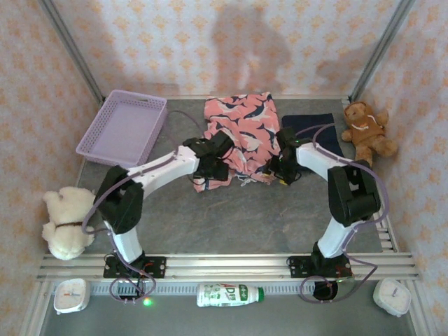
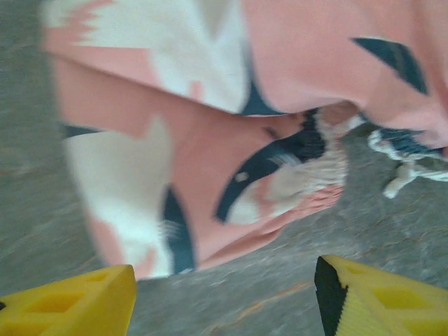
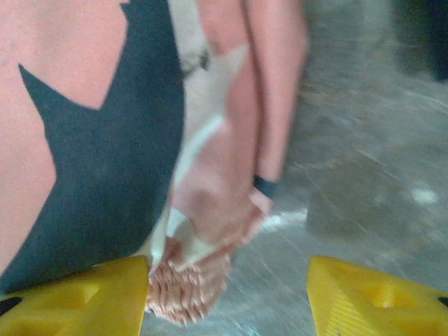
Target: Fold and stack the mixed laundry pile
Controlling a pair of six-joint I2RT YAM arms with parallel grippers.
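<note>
The salmon-pink shark-print garment lies spread at the back middle of the grey table. To its right lies the dark navy garment, flat and folded. My left gripper sits at the pink garment's near left edge. In the left wrist view it stands open over bare table, with the pink cloth just beyond its yellow fingers. My right gripper is at the garment's near right edge, open. The pink cloth's ribbed hem lies against the left finger, not gripped.
A lavender lattice basket stands at the back left. A brown teddy sits at the back right and a cream teddy at the left edge. A bottle lies in front of the arm bases. A white drawstring trails from the garment.
</note>
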